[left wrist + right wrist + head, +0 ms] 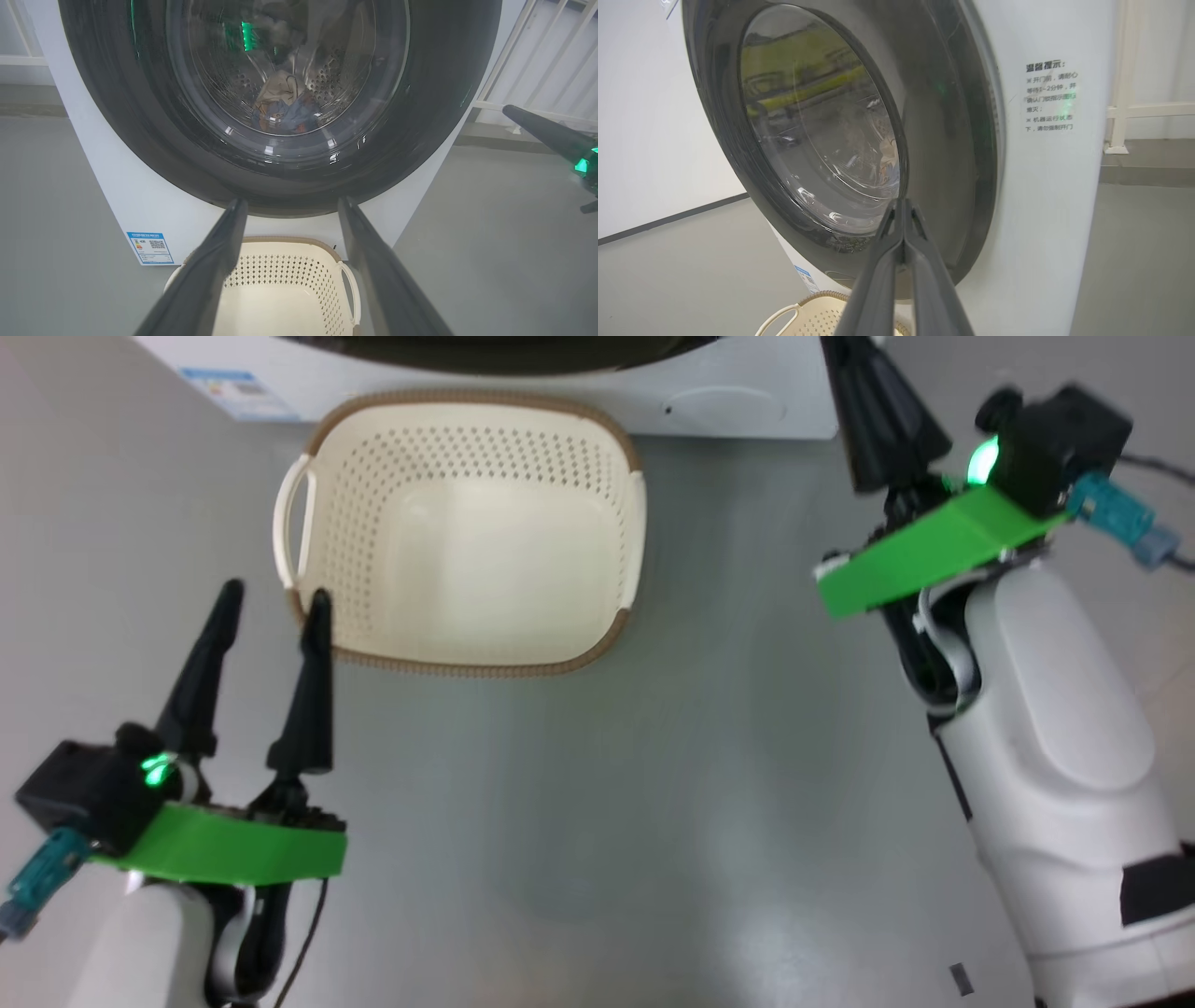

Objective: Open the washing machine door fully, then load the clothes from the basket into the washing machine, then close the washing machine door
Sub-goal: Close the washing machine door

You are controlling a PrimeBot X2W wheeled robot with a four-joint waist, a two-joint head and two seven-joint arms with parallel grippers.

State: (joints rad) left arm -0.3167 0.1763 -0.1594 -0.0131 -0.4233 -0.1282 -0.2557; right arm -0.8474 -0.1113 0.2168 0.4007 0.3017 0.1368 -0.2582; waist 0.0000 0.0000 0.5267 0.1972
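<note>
Well above the floor [597,821], left hand [275,591] spreads wide beside the basket [467,667]; right hand [903,205], pressed together, points at the shut washing machine door [952,140]. Left wrist view catches the clothes [285,109] behind its glass [210,70] and a blue QR label [150,247]; right wrist view, side notice [1050,95] "温馨提示".

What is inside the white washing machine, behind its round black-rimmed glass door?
Through the door's clear window, a small heap of light-blue and cream clothes lies low in the perforated steel drum. Reflections blur the upper drum, and the wide black rim covers its edges.
</note>
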